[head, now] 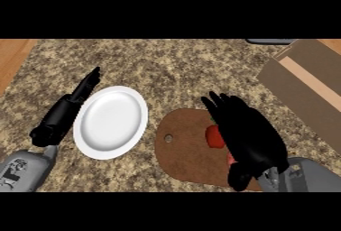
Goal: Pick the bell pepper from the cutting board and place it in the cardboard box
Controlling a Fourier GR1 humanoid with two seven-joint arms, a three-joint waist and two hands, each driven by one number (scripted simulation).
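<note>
The right hand [250,135] hovers over the right half of the cutting board [186,155], fingers stretched out and close together, closed round nothing. The red bell pepper [213,136] shows at its left side, partly hidden beneath it. Since the palm sits to one side of the pepper, a curl from here may catch only its edge and roll it toward the white plate [110,122]. A low carry could also strike the flap of the cardboard box [303,85] at the counter's far right corner; the left hand [63,115] rests open beside the plate.
</note>
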